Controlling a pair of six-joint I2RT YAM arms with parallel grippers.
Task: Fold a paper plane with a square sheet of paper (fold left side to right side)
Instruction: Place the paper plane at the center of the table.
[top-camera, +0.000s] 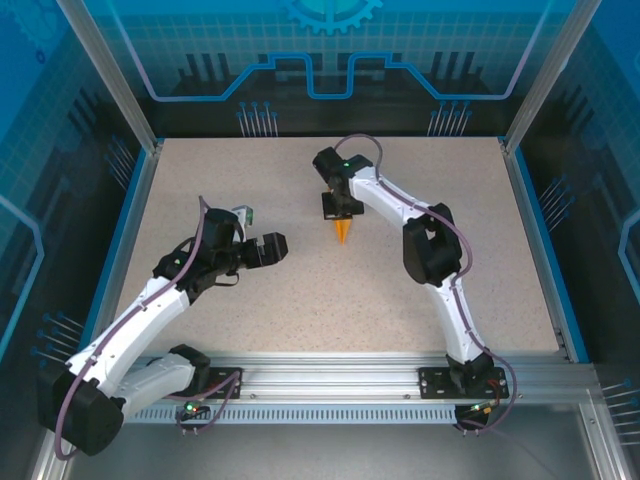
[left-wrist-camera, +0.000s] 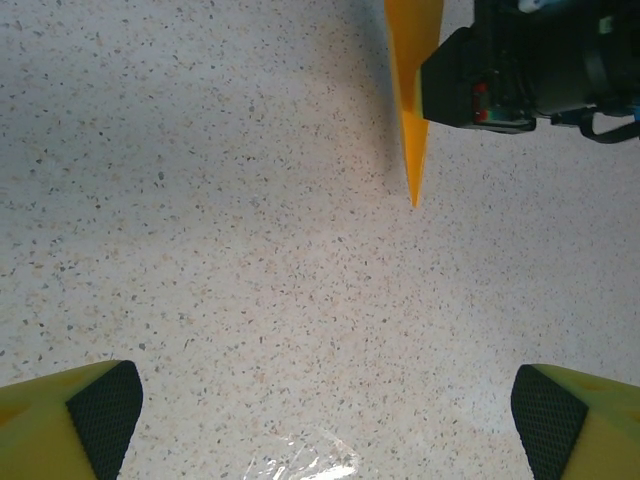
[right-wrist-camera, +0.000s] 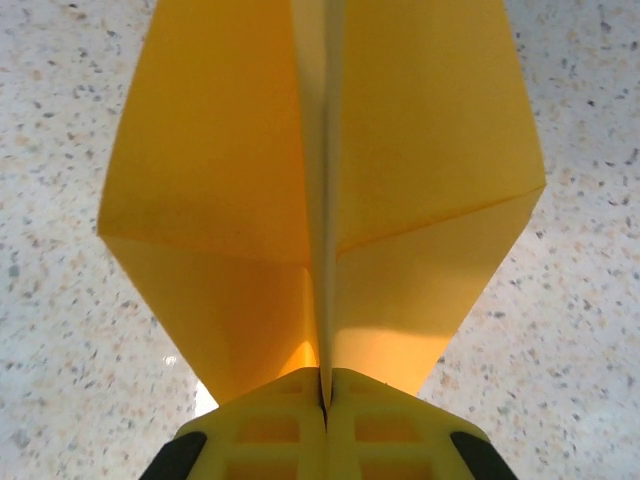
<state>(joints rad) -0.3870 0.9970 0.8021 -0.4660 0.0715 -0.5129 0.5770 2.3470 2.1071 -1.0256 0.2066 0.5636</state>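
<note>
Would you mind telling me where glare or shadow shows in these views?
Left wrist: a glare patch on the table near the bottom edge, a soft shadow left of the paper plane. Right wrist: a bright glint on the table beside the right gripper.

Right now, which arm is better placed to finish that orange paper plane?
Probably the right. The right gripper is shut on the paper plane at its centre crease, while the left gripper hangs open over the table, apart from the plane.
</note>
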